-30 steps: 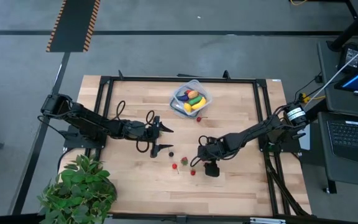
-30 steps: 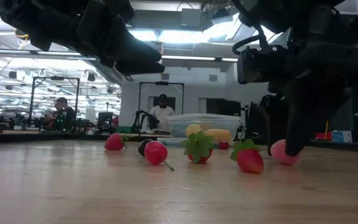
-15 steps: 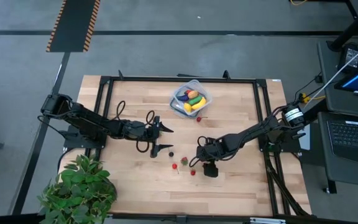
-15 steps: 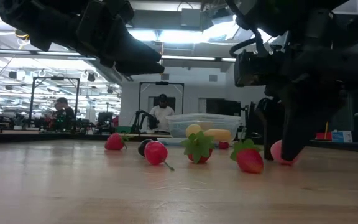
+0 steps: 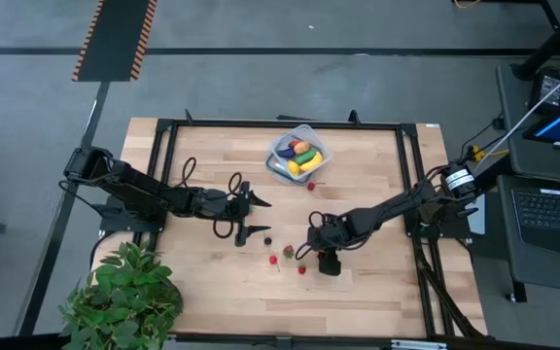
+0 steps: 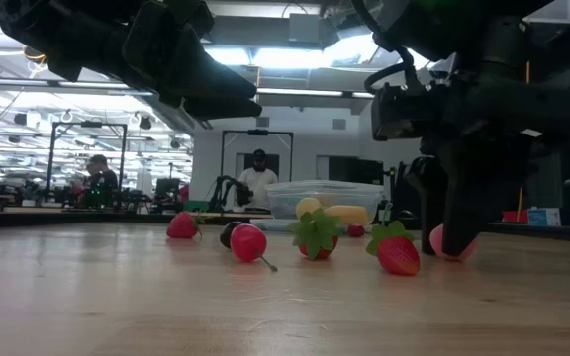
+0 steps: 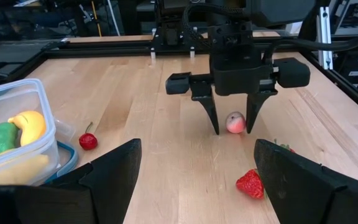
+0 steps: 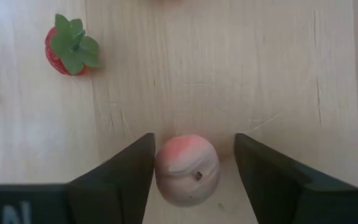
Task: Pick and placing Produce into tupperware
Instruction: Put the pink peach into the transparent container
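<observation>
My right gripper [image 7: 234, 127] points down at the table with its open fingers on either side of a small pink peach [image 8: 187, 169], which rests on the wood. Two strawberries [image 6: 396, 252] [image 6: 315, 235] and a red cherry [image 6: 248, 242] lie just left of it. The clear tupperware [image 5: 321, 146] stands at the far middle, holding a banana, a green piece and other produce. A small red berry [image 5: 311, 187] lies near it. My left gripper [image 5: 263, 217] hovers open and level at the table's left middle, with nothing between its fingers. My right gripper straddles the peach from above, fingers pointing down. One finger [image 8: 126, 171] stands right at the peach's side [image 8: 159, 165]; whether it touches, I cannot tell. A gap shows between the peach and the other finger [image 8: 263, 168]. The peach sits on the table.
A black frame [image 5: 163, 165] runs round the wooden table. A leafy potted plant [image 5: 124, 297] stands at the near left corner. A small dark piece [image 5: 268, 240] lies near my left gripper. Bare wood stretches along the near edge.
My right gripper has sunk a little toward the table around the peach. The peach and the other produce have stayed where they were.
</observation>
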You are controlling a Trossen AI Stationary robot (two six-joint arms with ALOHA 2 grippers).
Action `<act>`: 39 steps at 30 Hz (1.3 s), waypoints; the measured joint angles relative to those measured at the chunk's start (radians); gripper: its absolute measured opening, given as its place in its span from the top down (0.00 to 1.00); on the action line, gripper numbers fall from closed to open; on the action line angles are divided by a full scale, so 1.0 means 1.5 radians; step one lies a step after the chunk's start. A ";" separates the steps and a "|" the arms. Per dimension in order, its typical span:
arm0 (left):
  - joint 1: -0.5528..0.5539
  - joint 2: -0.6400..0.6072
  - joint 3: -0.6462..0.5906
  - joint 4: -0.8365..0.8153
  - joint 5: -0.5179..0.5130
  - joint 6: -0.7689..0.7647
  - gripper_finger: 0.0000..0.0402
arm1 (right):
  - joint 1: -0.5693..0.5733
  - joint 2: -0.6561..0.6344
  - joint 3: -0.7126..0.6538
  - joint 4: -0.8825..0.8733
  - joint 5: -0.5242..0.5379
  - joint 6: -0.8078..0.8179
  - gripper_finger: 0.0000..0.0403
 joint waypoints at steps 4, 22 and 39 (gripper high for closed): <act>0.000 0.000 0.000 0.000 0.000 0.000 0.24 | -0.001 0.000 0.000 -0.004 -0.029 0.014 0.48; 0.000 0.000 0.000 0.000 0.000 0.000 0.24 | 0.001 0.001 -0.002 -0.010 -0.057 0.031 0.76; 0.000 0.000 0.000 0.003 0.000 0.000 0.24 | 0.002 -0.075 -0.005 -0.048 0.001 -0.008 0.77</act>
